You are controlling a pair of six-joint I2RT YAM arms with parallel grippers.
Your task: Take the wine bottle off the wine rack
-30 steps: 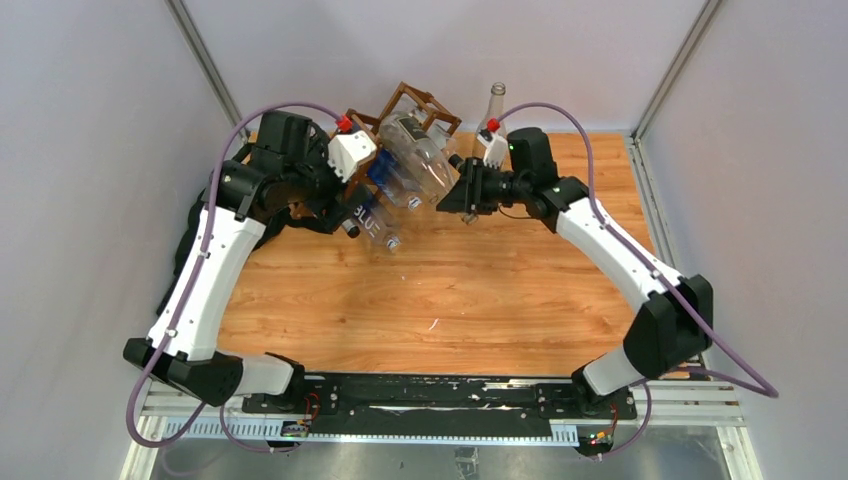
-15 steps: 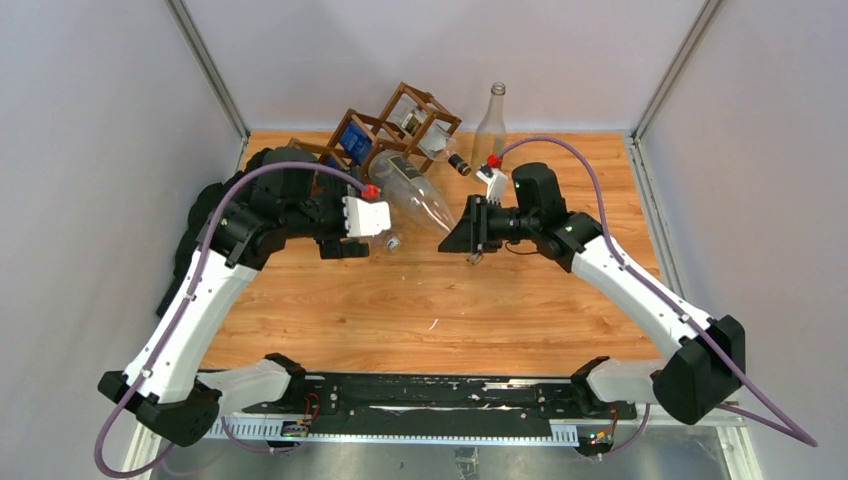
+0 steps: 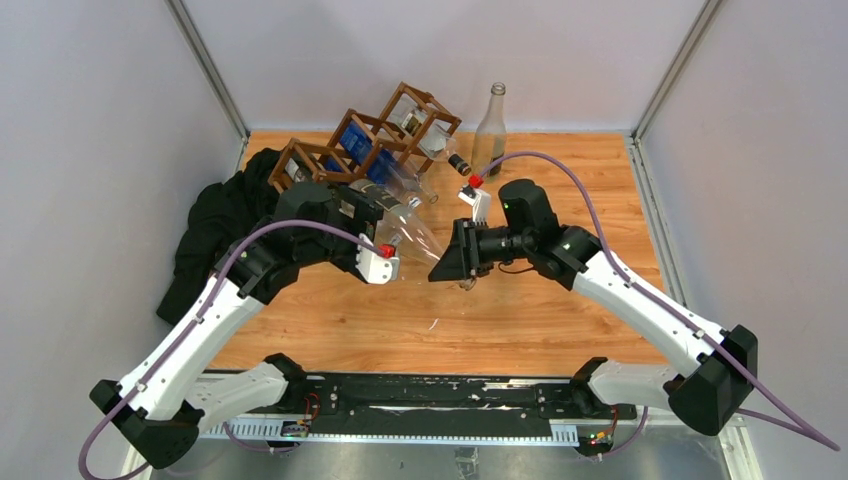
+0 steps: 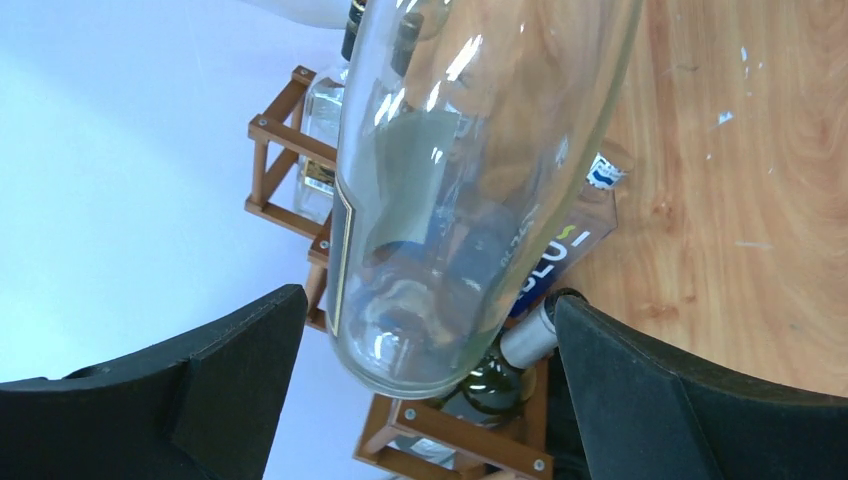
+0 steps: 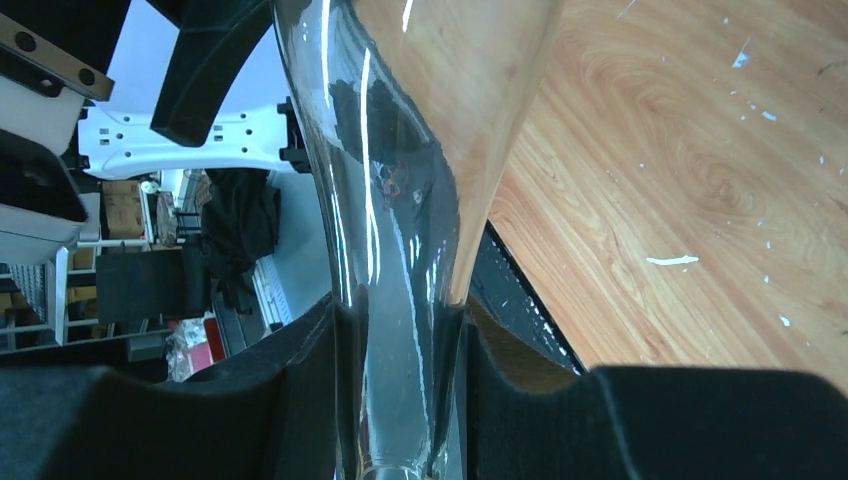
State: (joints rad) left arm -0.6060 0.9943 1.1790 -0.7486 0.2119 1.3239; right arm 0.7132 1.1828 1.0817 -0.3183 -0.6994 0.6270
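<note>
A clear glass wine bottle (image 3: 410,232) hangs tilted above the table, in front of the dark brown wine rack (image 3: 385,125) and outside its cells. My right gripper (image 3: 447,264) is shut on the bottle's neck (image 5: 400,330), one pad pressed to each side. My left gripper (image 3: 375,215) is open at the bottle's wide base (image 4: 420,330). Its two black fingers (image 4: 210,380) stand either side of the base with a gap on both sides. In the left wrist view the rack (image 4: 290,140) lies behind the bottle, with other bottles in its cells.
A blue-labelled bottle (image 3: 352,140) and other bottles lie in the rack. An empty clear bottle (image 3: 489,118) stands upright at the back, right of the rack. A black cloth (image 3: 215,235) is heaped at the table's left edge. Grey walls close in both sides.
My right gripper has drawn the clear bottle out of the rack and toward the front. My left arm has left the rack and followed, its open jaws now round the bottle's base.
</note>
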